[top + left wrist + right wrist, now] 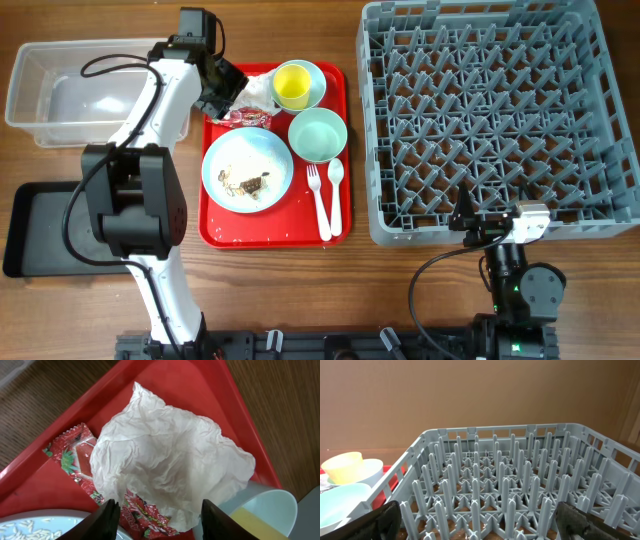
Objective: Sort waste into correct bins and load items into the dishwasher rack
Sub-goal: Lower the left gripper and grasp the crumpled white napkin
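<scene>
Crumpled white napkin (170,460) sits on red tray (200,380), half covering red snack wrapper (70,452). L gripper (159,506) straddles its lower edge, jaws apart. R gripper (477,512) wide open by rack (520,460).
</scene>
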### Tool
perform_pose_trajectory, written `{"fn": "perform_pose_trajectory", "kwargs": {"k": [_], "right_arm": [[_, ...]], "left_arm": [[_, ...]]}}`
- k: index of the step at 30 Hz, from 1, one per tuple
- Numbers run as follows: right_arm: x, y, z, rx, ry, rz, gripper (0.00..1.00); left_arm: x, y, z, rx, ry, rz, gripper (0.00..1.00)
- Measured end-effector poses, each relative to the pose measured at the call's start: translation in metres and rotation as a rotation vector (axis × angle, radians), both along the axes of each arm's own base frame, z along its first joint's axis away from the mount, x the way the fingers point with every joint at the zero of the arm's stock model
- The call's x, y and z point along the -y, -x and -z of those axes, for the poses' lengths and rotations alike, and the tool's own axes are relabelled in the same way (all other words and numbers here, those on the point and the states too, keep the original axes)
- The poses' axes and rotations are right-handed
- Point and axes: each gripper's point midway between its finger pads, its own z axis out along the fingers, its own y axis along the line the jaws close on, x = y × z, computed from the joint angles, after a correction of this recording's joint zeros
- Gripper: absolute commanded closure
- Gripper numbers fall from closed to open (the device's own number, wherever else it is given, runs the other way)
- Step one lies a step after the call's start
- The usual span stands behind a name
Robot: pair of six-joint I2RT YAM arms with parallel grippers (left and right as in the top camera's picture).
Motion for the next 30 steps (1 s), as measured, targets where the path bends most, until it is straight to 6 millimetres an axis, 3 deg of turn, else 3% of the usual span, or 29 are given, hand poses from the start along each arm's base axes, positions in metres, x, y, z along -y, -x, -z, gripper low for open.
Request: {"fn": "perform_pose_trajectory", "kwargs": {"k": [3,9,13,16,23,30], "right_arm": [[0.0,0.0,0.0,0.0,0.0,0.0,0.0],[0.0,0.0,0.0,0.0,0.0,0.0,0.0],[0.0,0.0,0.0,0.0,0.0,0.0,0.0],[0.0,0.0,0.0,0.0,0.0,0.0,0.0],[0.0,0.0,0.0,0.0,0.0,0.0,0.0],[0.0,0.0,0.0,0.0,0.0,0.0,0.0]], "left_arm": [[0.003,-0.002,-0.001,0.005,0.012,-0.029,0.47],[0.012,0.001,0.0,-0.012,0.027,-0.075,0.39],[0.029,0.004,0.001,-0.013,0.011,-0.051,0.4],[0.035,0.005,0.004,-0.008,-0.039,-0.045,0.46],[0.025,0.004,0.04,-0.057,-0.091,-0.114,0.48],[0.029,-0.002,0.04,-0.037,-0.063,-0.121,0.49]]}}
